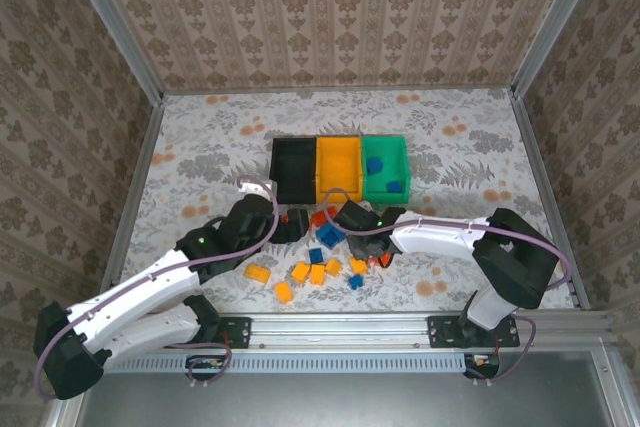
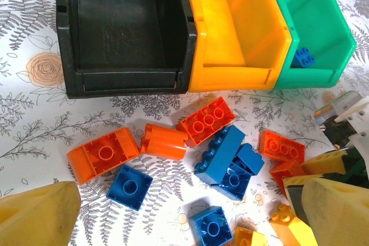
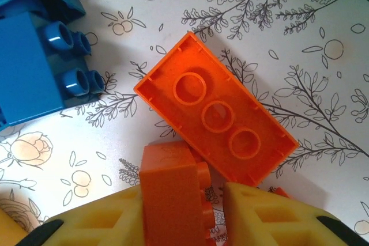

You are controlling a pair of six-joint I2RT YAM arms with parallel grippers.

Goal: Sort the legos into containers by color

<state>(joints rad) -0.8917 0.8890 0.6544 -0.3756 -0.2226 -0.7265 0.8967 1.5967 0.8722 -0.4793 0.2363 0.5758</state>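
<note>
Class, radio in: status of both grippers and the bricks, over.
Left gripper open over pile. Right gripper closing on orange brick. Long upturned brick right beside it.

Top view: fixed high above and behind the 2 arm bases, tilted down and forward. From far off it takes in the whole table point(image 1: 200, 137), the 3 bins point(image 1: 338, 169) and the brick pile point(image 1: 325, 252).
Left wrist: low and near, facing the bins point(image 2: 230, 33) front-on across the pile point(image 2: 225, 159), with the left fingers point(image 2: 37, 214) in both bottom corners.
Right wrist: nearest, looking almost straight down on an upturned brick point(image 3: 216, 120). The right fingers point(image 3: 277, 217) lie along the bottom edge, a small brick point(image 3: 173, 191) between them.
Shared: top and left wrist share the bins and pile; all 3 share red and blue bricks of the pile.
</note>
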